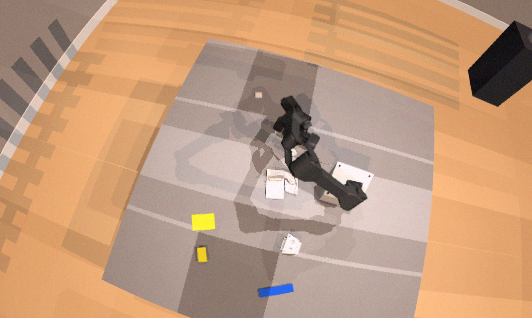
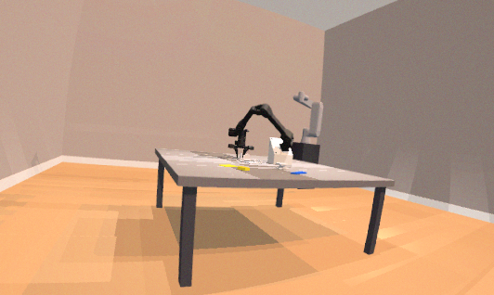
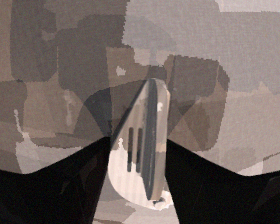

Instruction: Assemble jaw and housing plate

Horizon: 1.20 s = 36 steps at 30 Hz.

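The loose white jaw point(image 3: 133, 165) point(image 1: 294, 152) has slots and a toothed lower end and stands between my fingers. My gripper point(image 3: 135, 143) point(image 2: 240, 156) points down, with a fingertip against each side of this jaw, low over the table. The white base assembly point(image 1: 275, 190) lies nearer the table's middle, with a curved pale part on it that looks like the other jaw. The pins and any tooth contact are too small to make out. A small white plate with holes point(image 1: 291, 245), which looks like the housing plate, lies apart from it.
A yellow sheet point(image 1: 203, 221), a small yellow block point(image 1: 202, 254) and a blue bar point(image 1: 276, 290) lie on the table point(image 1: 149, 240). A white panel with black dots point(image 1: 356, 175) stands by the arm's base. A small pale cube point(image 1: 258, 94) lies beyond the gripper.
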Each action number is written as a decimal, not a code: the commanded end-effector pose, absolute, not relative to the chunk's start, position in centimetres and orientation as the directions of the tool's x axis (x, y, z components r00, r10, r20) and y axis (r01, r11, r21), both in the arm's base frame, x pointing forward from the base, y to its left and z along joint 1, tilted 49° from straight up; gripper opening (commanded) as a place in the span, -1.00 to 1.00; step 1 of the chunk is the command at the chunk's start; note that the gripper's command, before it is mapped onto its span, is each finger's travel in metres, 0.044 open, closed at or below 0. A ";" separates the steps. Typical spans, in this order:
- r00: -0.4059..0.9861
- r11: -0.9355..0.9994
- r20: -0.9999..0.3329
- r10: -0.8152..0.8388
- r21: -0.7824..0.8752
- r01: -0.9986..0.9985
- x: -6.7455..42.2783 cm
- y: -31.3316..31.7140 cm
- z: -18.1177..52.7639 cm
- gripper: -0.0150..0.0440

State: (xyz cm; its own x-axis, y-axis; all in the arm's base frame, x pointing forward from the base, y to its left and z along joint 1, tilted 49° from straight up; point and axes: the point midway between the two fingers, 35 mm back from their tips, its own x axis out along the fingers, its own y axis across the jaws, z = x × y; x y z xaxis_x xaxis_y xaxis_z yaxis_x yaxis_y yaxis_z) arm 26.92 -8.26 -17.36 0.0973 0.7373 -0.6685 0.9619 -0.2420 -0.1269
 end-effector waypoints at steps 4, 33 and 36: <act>0.099 -0.243 -0.669 0.737 -0.125 0.962 27.0 -8.3 -17.4 -0.04; 0.102 -0.248 -0.669 0.736 -0.126 0.960 26.3 -13.8 -12.5 -0.04; 0.103 -0.249 -0.669 0.736 -0.126 0.960 26.2 -14.1 -12.1 -0.04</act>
